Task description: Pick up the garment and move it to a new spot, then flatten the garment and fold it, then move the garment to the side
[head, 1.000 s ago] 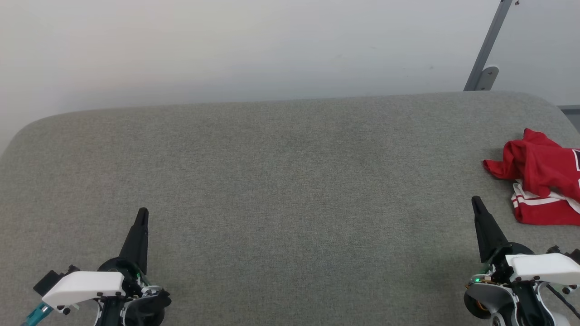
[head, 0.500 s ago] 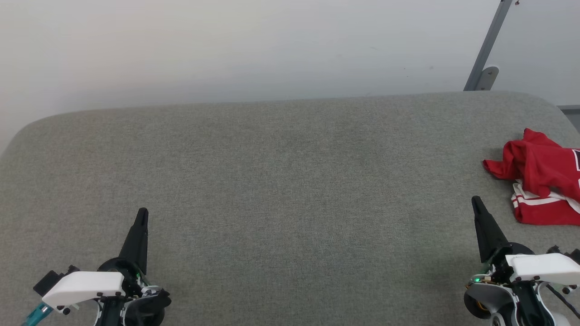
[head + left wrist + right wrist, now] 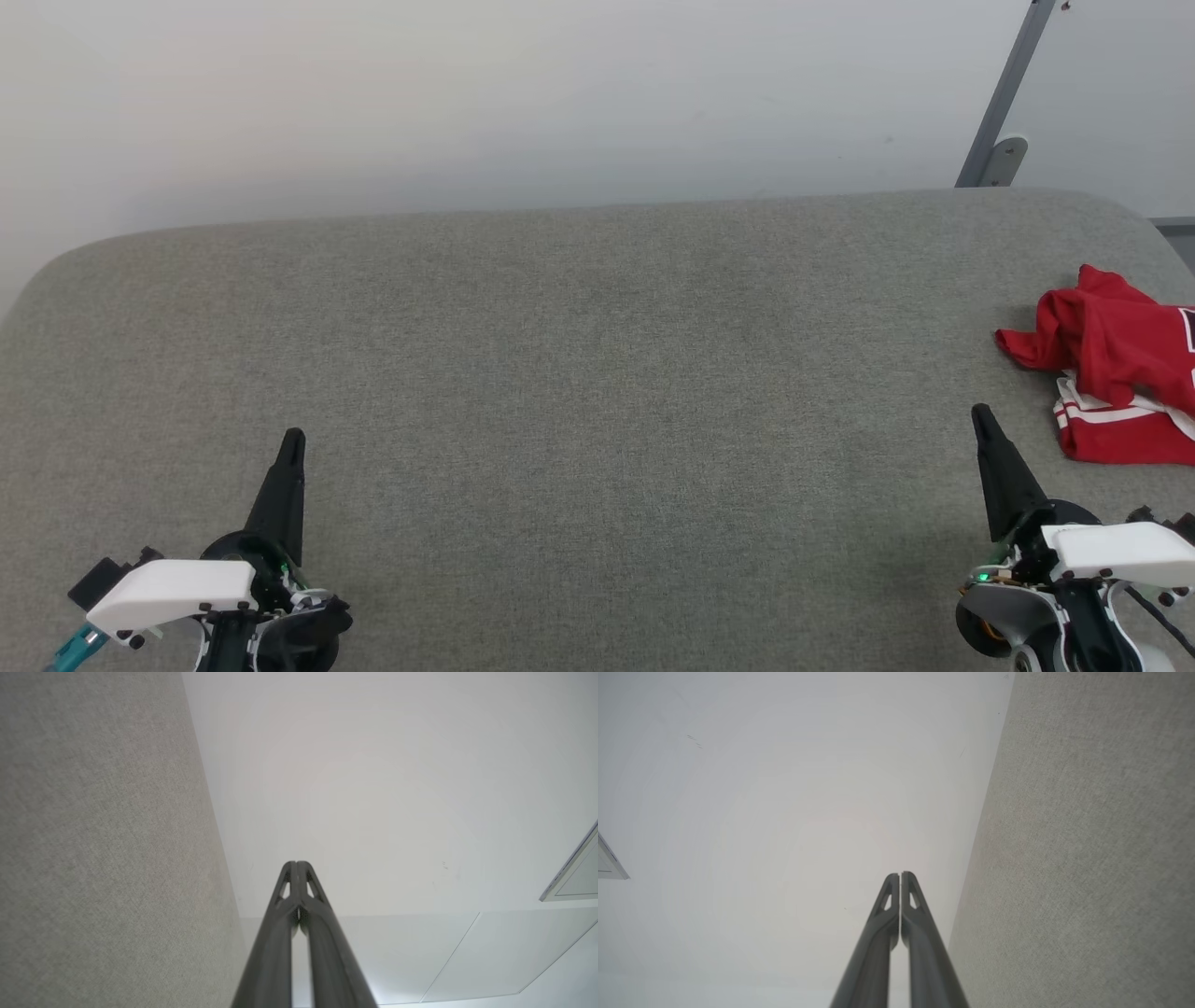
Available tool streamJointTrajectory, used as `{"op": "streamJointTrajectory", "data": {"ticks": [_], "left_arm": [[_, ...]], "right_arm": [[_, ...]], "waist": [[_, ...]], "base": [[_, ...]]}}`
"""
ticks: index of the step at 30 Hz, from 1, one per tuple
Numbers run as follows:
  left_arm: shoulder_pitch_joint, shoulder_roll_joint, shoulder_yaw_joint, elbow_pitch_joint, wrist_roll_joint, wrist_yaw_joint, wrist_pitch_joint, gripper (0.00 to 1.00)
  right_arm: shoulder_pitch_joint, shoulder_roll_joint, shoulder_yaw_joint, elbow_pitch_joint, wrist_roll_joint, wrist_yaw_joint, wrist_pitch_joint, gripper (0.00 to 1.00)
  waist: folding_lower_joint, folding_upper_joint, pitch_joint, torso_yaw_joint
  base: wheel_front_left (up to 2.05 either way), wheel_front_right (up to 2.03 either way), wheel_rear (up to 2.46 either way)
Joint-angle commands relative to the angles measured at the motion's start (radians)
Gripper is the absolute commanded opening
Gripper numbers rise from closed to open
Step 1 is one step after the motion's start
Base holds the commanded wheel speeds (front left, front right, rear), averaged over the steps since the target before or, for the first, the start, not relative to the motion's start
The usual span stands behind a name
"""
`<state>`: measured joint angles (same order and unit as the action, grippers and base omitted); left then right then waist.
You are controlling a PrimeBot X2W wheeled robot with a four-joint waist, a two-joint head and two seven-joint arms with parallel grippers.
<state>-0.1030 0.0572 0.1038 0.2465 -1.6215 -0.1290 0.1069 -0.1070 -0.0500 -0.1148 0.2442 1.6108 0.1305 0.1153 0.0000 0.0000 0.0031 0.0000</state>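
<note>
Fabric is your story here, operator: the red long-sleeved jersey top with white cuffs and stripe trim (image 3: 1116, 359) lies bunched at the far right of the grey cloth-covered counter (image 3: 579, 373). It runs off the head view's right edge, so you can't see all of it. What shows is rumpled, with red folds heaped over a white-striped band on the near side.

Expect it to be soft, light and limp. It should sag and drape from whatever point you lift, and a pinch into the heap may well catch several layers at once. The cloth counter could drag on it too. For a hold, the striped band at the near edge looks firmest, or the red lobe poking out to the left, which sits clear of the pile.

Your right hand (image 3: 980, 411) has its two dark fingers pressed together, pinching nothing. The jersey sits near it, beyond and to the right of the fingertips, with bare counter between them. Your left hand (image 3: 293, 437) is pressed together and empty as well, and lies well apart from the jersey across the counter.

A heap off to the side like this fits either a garment waiting to be lifted or one already set aside. It doesn't read as a tidy fold, but part of it is hidden.
</note>
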Motion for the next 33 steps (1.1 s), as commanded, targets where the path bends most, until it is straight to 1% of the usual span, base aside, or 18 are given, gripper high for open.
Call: {"op": "streamJointTrajectory", "data": {"ticks": [1, 33], "left_arm": [[-0.013, -0.002, 0.004, 0.000, 0.005, -0.003, 0.005, 0.00], [-0.013, -0.004, 0.007, 0.000, 0.007, -0.003, 0.007, 0.00]], "right_arm": [[-0.005, 0.001, 0.000, 0.001, 0.004, 0.000, 0.001, 0.00], [-0.005, 0.001, 0.000, 0.001, 0.004, 0.000, 0.001, 0.00]], "waist": [[0.0000, 0.0000, 0.000, 0.000], [0.0000, 0.0000, 0.000, 0.000]], "base": [[0.00, 0.00, 0.00], [0.00, 0.00, 0.00]]}}
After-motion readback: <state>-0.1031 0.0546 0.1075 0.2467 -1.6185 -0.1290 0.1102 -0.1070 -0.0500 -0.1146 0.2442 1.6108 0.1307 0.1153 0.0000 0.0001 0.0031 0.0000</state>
